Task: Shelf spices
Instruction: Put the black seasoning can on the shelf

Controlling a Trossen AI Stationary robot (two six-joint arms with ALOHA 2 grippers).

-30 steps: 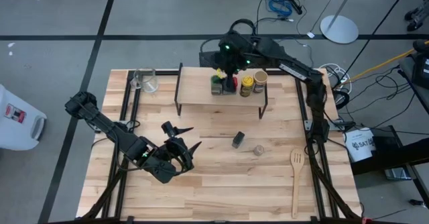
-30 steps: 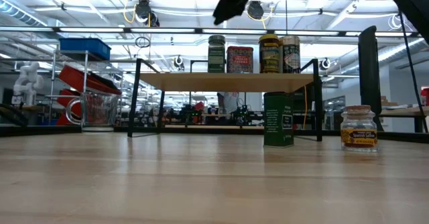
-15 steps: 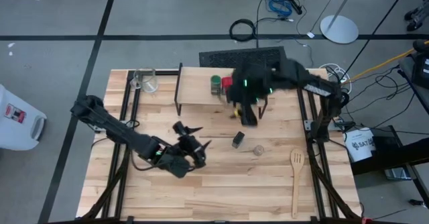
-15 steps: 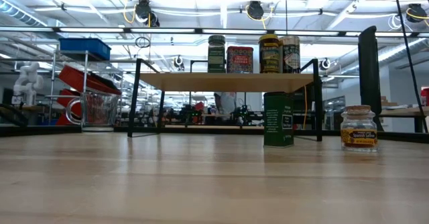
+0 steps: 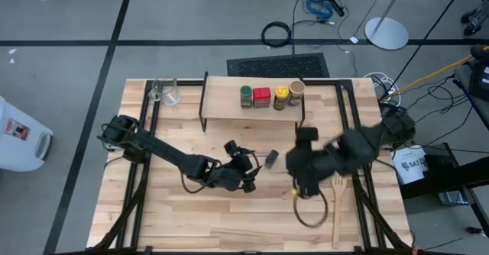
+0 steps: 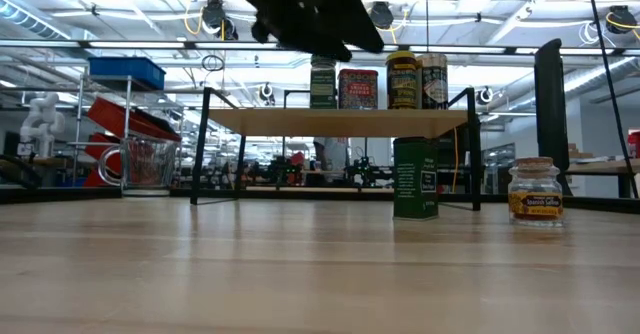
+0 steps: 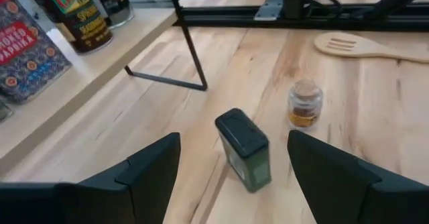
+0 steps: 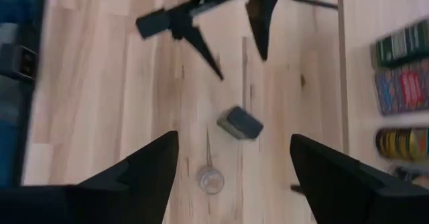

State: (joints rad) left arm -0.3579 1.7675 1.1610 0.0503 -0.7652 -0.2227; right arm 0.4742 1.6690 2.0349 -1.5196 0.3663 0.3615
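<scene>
Four spices stand on the shelf (image 5: 248, 106): a green-lidded jar (image 5: 245, 96), a red tin (image 5: 262, 97), a yellow jar (image 5: 281, 96) and a tan jar (image 5: 296, 92). The dark tin (image 5: 271, 159) stands upright on the table in front of the shelf, with the tiny brown jar (image 7: 304, 103) to its right. My left gripper (image 5: 246, 165) hovers open just left of the tin, which shows ahead between its fingers (image 7: 244, 150). My right gripper (image 5: 299, 180) hangs open high above the tiny jar (image 8: 210, 180), touching nothing.
A wooden spatula (image 5: 337, 209) lies near the table's right edge. A clear glass cup (image 5: 170, 92) stands at the far left beside the shelf. Bare tabletop lies along the near edge and at the left.
My left gripper has moved toward the table's right and down, closing in on the dark tin, still open. My right gripper has left the shelf and swung toward the near edge, over the tiny jar, also still open. Neither spice on the table has moved.
</scene>
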